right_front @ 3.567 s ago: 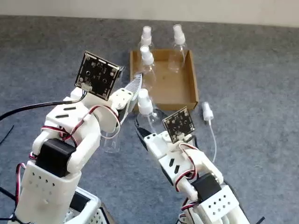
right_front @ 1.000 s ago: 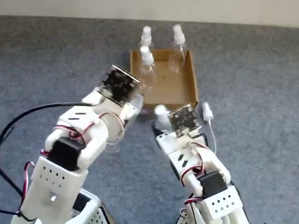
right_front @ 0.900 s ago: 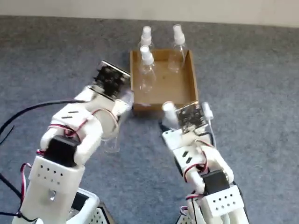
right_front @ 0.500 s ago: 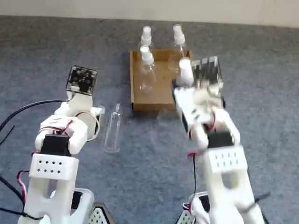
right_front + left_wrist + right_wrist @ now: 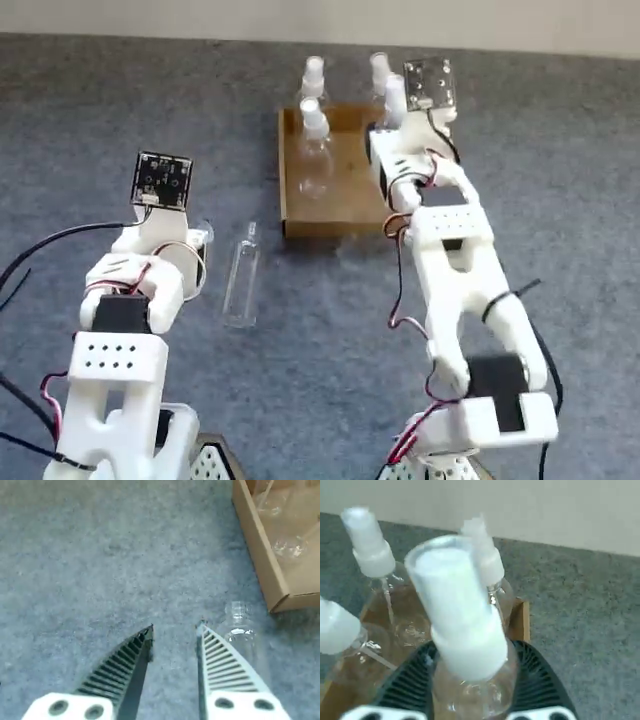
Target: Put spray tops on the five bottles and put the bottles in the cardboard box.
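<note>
Left of the cardboard box (image 5: pixel 350 205), the left gripper (image 5: pixel 175 627) hangs with its fingers partly open. A bare bottle (image 5: pixel 241 275) lies near the box's left wall. Three topped bottles (image 5: pixel 312 150) crowd the box. Over its right side, the right gripper (image 5: pixel 472 667) pinches a fourth topped bottle (image 5: pixel 460 615).

No readable text, label, brand, number or sign on the bottles (image 5: pixel 313 160), cardboard box (image 5: pixel 352 205) or arms (image 5: pixel 125 300).
</note>
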`<state>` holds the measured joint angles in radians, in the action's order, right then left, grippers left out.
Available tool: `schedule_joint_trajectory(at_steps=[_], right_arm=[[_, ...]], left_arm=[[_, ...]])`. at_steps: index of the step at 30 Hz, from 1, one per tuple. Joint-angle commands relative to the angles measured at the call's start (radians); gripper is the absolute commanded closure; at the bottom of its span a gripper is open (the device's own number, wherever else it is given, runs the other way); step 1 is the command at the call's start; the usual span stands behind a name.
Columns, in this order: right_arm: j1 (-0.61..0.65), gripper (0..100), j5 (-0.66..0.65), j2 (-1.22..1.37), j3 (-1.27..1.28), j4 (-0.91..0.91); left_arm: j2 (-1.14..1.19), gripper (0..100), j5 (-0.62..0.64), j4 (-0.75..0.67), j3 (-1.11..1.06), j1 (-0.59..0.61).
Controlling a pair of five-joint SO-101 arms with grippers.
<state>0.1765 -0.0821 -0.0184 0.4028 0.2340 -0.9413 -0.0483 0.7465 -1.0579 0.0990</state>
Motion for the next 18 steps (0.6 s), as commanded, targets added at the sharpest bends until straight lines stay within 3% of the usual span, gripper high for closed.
schedule_joint_trajectory(at_steps=[1,18], right_arm=[[-0.008,99.5,0.018,0.027,-0.067,-0.045],[-0.008,99.5,0.075,0.133,-0.068,-0.131]], left_arm=[[-0.002,87,0.008,-0.025,0.007,0.008],[-0.004,87,0.008,-0.026,-0.002,0.007]])
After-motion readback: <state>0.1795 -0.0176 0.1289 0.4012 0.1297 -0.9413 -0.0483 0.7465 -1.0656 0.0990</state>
